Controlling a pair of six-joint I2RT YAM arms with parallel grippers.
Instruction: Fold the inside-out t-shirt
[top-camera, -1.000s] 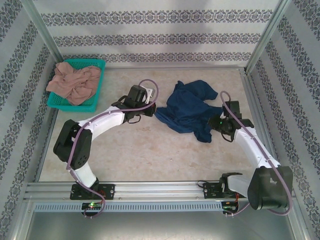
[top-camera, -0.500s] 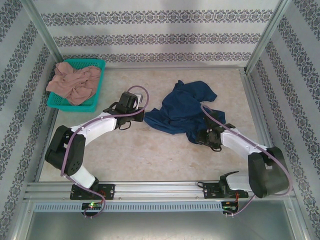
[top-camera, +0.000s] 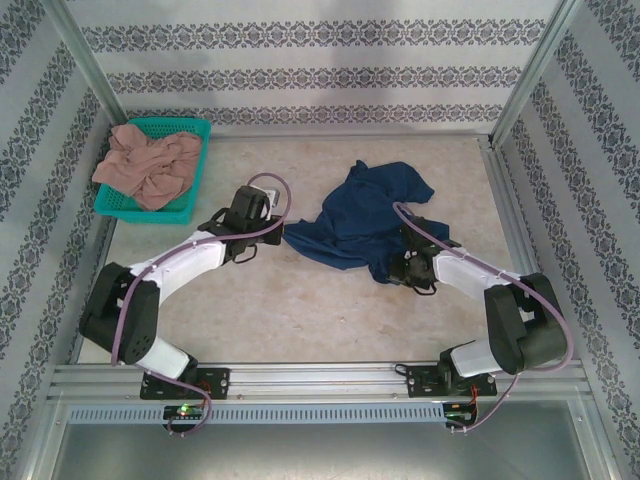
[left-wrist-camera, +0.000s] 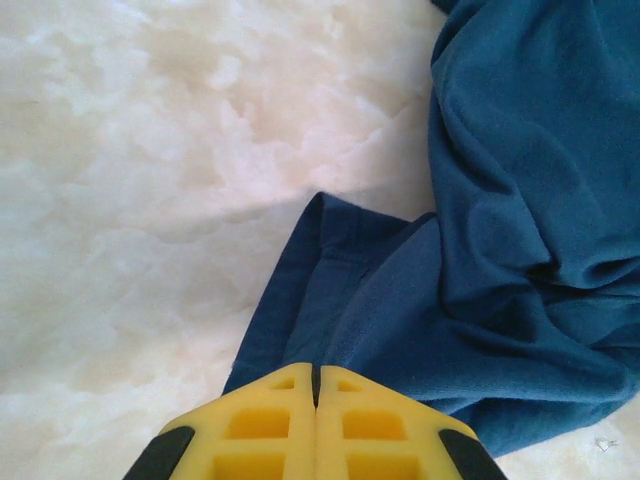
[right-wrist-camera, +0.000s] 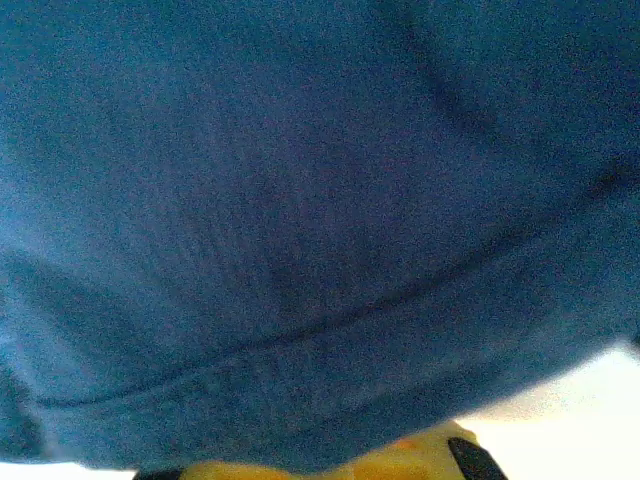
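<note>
Left end effector (left-wrist-camera: 316, 375), right end effector (top-camera: 396, 268) clamp t-shirt (top-camera: 362, 215).

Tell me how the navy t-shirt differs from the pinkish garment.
Colour: the navy t-shirt is dark blue; the pinkish garment is tan-pink.
Place: the navy t-shirt lies on the table; the pinkish garment sits in the teal basket at the far left.
Contact: the left gripper and right gripper are shut on the navy t-shirt's edges; nothing touches the pinkish garment.
Both are crumpled, not folded.
</note>
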